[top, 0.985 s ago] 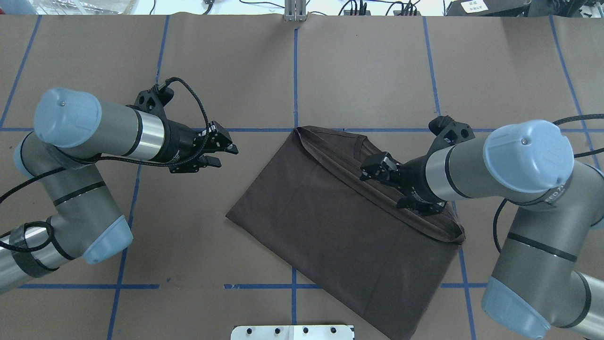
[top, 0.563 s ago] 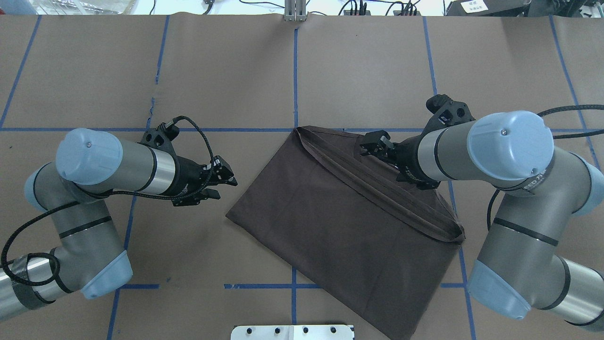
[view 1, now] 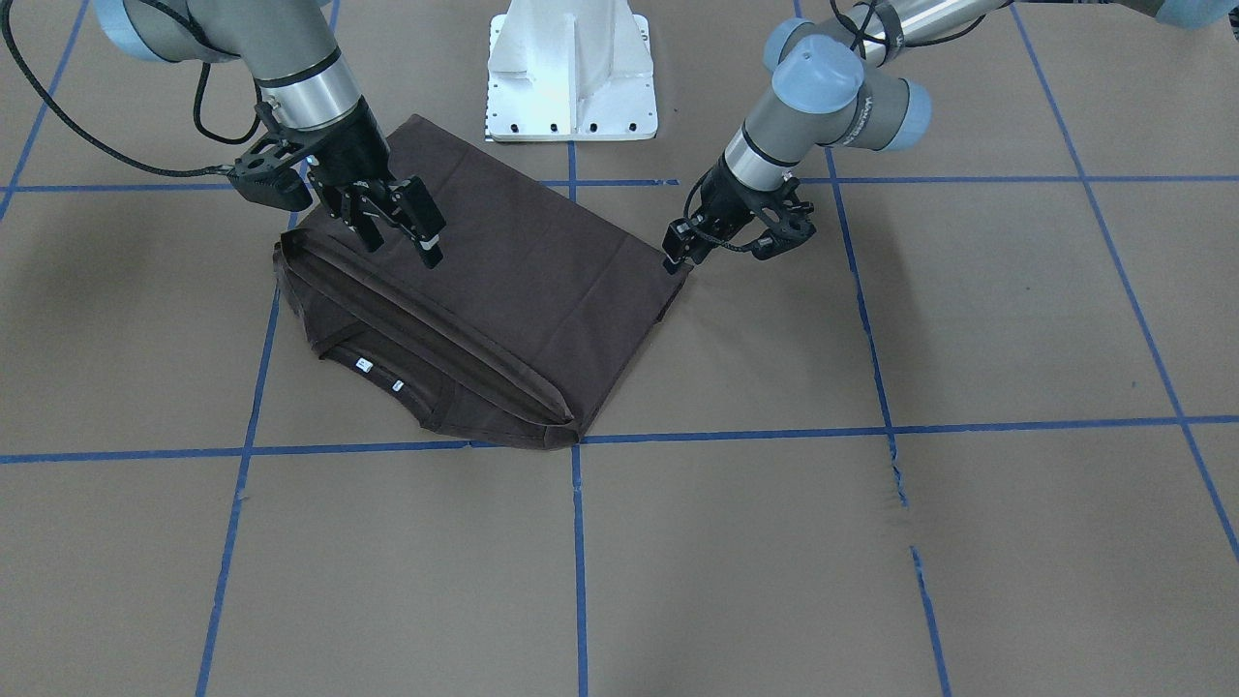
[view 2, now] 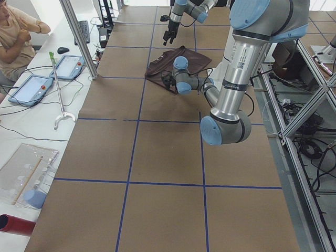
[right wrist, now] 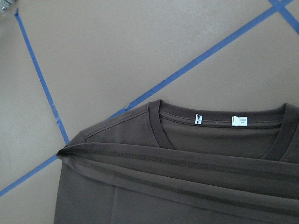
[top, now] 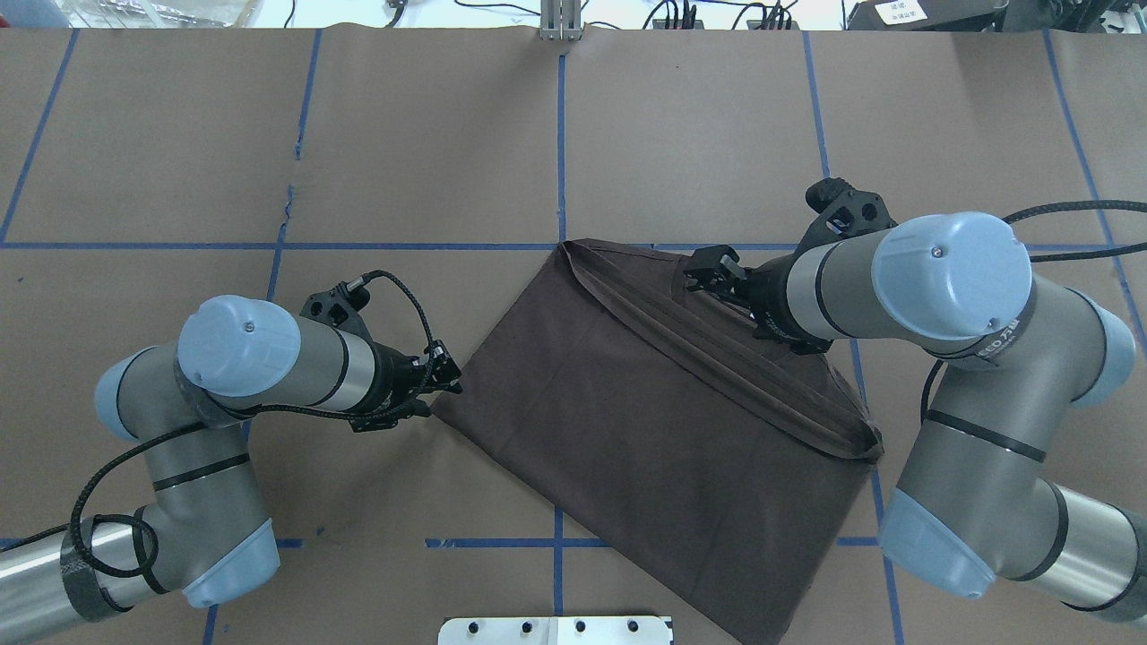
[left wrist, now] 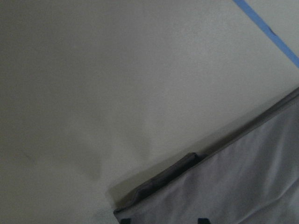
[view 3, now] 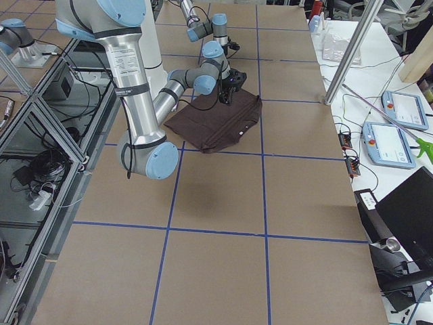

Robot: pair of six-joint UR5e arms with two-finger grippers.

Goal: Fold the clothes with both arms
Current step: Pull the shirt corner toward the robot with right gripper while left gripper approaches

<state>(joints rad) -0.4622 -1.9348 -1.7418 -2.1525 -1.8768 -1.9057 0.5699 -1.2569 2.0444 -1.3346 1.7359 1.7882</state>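
The dark grey-brown short-sleeved cotton T-shirt (top: 663,430) lies folded flat on the brown paper-covered table (top: 430,134), set askew to the blue tape grid lines (top: 561,134). It sits right of the table's centre in the overhead view, just ahead of the white metal pedestal base (view 1: 571,77). A long hemmed fold runs diagonally across its upper side. The ribbed round collar (right wrist: 219,116) faces away from the base, and two small white neck labels (right wrist: 239,121) show inside it.

My left black two-finger gripper (top: 445,394) is low at the shirt's left corner. Its jaws stand apart. The left wrist view shows that corner close below, the cloth edge doubled there. I cannot tell whether the fingers touch the cloth.

My right black two-finger gripper (view 1: 402,247) is over the shirt beside the fold, near the collar end. Its jaws are spread and it carries nothing. It is not in contact with the cloth.
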